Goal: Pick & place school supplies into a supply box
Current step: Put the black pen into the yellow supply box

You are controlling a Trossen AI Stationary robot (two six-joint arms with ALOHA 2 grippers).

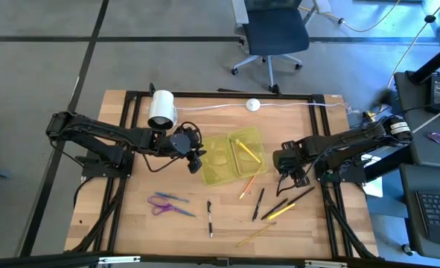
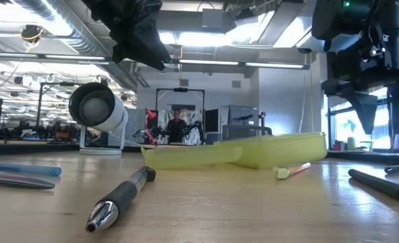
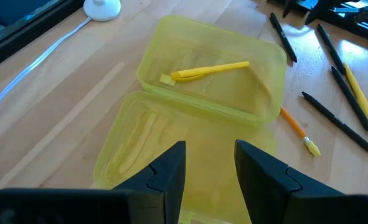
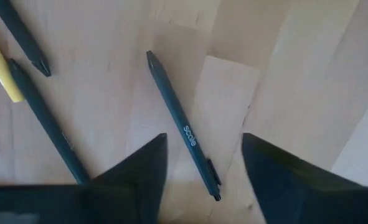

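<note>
Target pen: a dark pen (image 4: 184, 134) with pale lettering on the barrel lies flat on the bare wood table (image 1: 130, 223), straight below the right gripper (image 4: 202, 165); in the overhead view it is among the loose pens to the right of the box, and I cannot say for certain which one.
How it will handle: by the look of it light, stiff, thin and smooth, so likely to roll or spin if nudged at one end.
Where to grip: my judgement is mid-barrel, near the lettering, fingers across the pen's length so it does not swing.
Right gripper: hangs above the table right of the supply box (image 1: 234, 158), pointing down; its fingers stand apart either side of the pen and hold nothing.
Left gripper: (image 3: 208, 168) waits at the box's left edge, above the table, fingers a little apart with nothing between them.
Supply box: translucent yellow-green, mid-table, with a yellow pen (image 3: 212, 70) already in its right compartment.
Other supplies: an orange pencil (image 1: 248, 186) just off the box's near right corner; scissors (image 1: 164, 205) and a black pen (image 1: 209, 218) near the front edge, well apart from the box.
Not for packing: white lamp (image 1: 161, 109) and white puck (image 1: 253, 105) at the far edge.
</note>
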